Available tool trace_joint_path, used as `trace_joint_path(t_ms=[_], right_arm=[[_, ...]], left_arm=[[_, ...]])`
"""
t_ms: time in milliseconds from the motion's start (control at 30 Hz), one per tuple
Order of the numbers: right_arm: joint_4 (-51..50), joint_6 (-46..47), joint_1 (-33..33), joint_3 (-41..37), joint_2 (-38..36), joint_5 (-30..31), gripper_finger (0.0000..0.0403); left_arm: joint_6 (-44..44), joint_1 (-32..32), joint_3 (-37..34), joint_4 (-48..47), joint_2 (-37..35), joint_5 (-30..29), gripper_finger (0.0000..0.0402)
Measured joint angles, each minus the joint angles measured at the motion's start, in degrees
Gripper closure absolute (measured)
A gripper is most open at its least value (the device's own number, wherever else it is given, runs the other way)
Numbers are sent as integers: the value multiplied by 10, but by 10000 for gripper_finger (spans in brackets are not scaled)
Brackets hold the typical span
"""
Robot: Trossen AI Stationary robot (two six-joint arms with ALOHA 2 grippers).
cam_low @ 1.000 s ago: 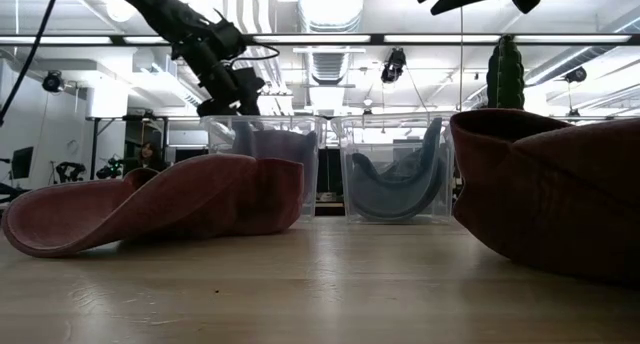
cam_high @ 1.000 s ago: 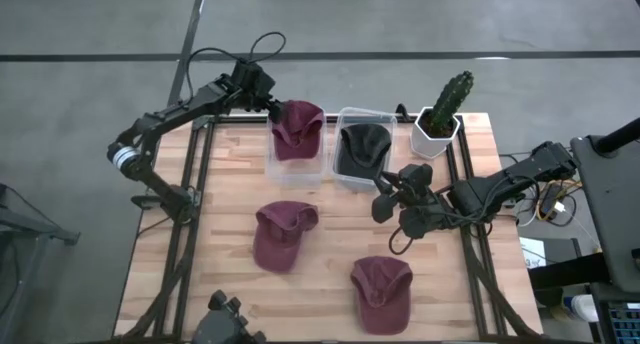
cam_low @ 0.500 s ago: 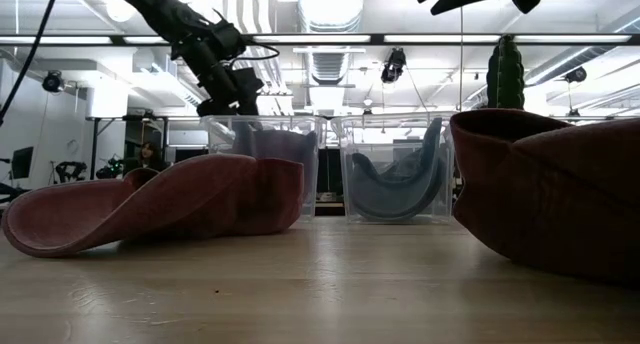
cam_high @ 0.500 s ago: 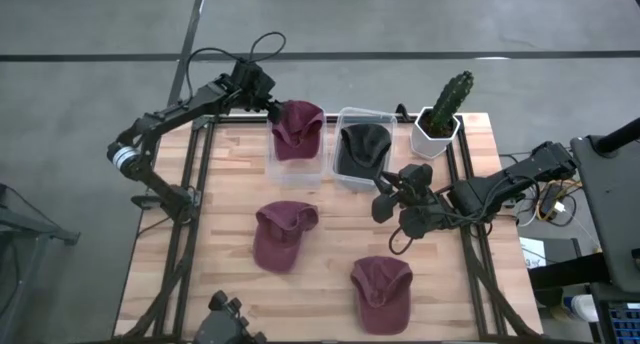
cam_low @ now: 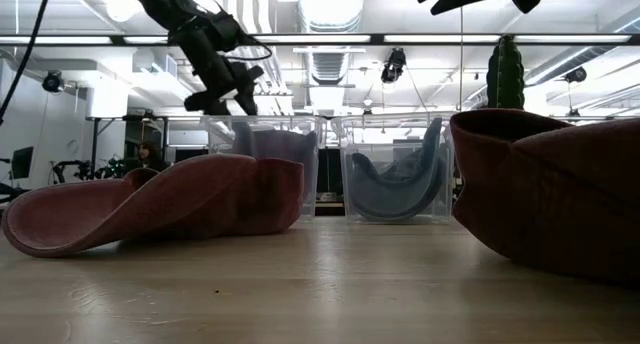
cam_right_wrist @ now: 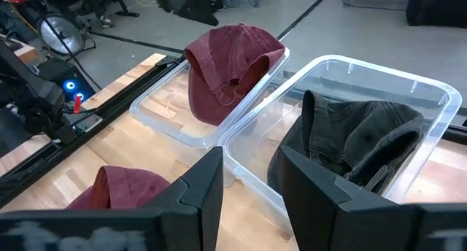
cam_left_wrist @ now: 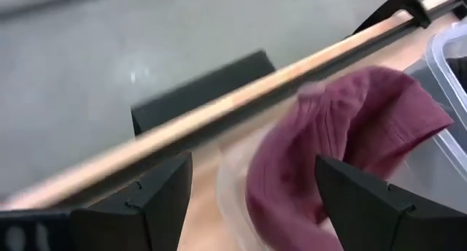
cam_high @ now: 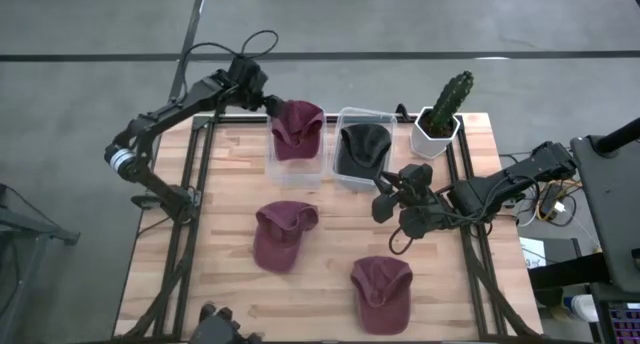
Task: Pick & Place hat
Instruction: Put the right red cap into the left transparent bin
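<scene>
Maroon cotton slumps over the edge of the left clear bin, where a maroon cap lies half draped, its crown toward the far rim. It looks set down rather than dropped, so I judge this one is placed. The left hand hovers just beside the bin's far corner, above the counter's back edge; in its wrist view the two dark fingers stand wide apart with nothing between them, the cap's soft folds showing beyond.

The neighbouring clear bin holds a dark grey cap, crumpled on its side with the brim curling upward. Both bins are thin, see-through plastic with rounded corners, standing touching side by side, which suggests caps are being sorted by colour.

Two more maroon caps wait on the pale wooden planks: one near the middle, lying with its brim away from the bins, and another nearer the front edge. From table height the cloth looks washed and limp, likely to fold under a pinch.

The right hand hangs over the counter just in front of the grey cap's bin, fingers spread and empty. A potted cactus in a white faceted pot stands at the far right corner, out of the way.
</scene>
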Motion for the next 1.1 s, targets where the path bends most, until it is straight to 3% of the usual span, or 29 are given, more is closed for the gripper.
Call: trace_joint_path(t_ms=[267, 467, 1100], right_arm=[[0, -1, -1, 0, 0, 0, 280], [0, -5, -1, 0, 0, 2, 280], [0, -7, -1, 0, 0, 2, 280]], left_arm=[[-85, -26, 5, -48, -1, -2, 122], [-89, -49, 5, -44, 2, -61, 122], [-134, -83, 4, -52, 26, -75, 122]])
